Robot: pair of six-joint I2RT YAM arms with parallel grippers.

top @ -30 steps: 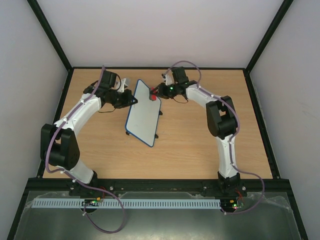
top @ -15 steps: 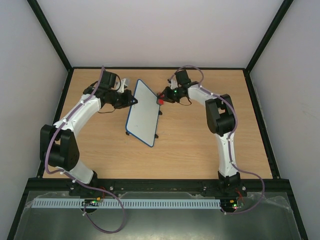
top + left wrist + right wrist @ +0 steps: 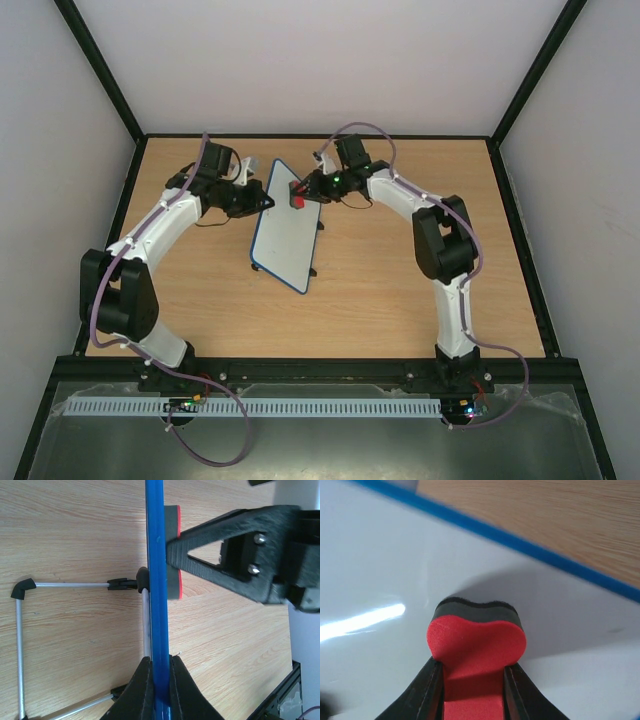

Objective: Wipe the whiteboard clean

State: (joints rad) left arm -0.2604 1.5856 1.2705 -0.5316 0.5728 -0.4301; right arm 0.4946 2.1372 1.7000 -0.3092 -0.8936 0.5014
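The whiteboard [image 3: 285, 235] stands tilted on the table left of centre, white with a dark blue rim. No writing shows on it. My left gripper [image 3: 264, 203] is shut on its left rim; in the left wrist view the blue rim [image 3: 157, 570] runs edge-on between my left gripper's [image 3: 160, 680] jaws. My right gripper [image 3: 302, 193] is shut on a red eraser [image 3: 297, 200] and holds it against the board's upper part. In the right wrist view the eraser [image 3: 476, 640] sits squeezed in my right gripper [image 3: 475, 695], its dark felt face touching the white surface [image 3: 385, 570].
The wooden table [image 3: 400, 290] is bounded by black frame rails and pale walls on three sides. A thin wire stand [image 3: 20, 630] with black corner pieces props the board from behind. The right gripper's black finger [image 3: 235, 545] shows on the board's front side.
The right gripper with the eraser swept out to the board's right edge, then back left onto its upper surface. The left gripper and the board stayed put.
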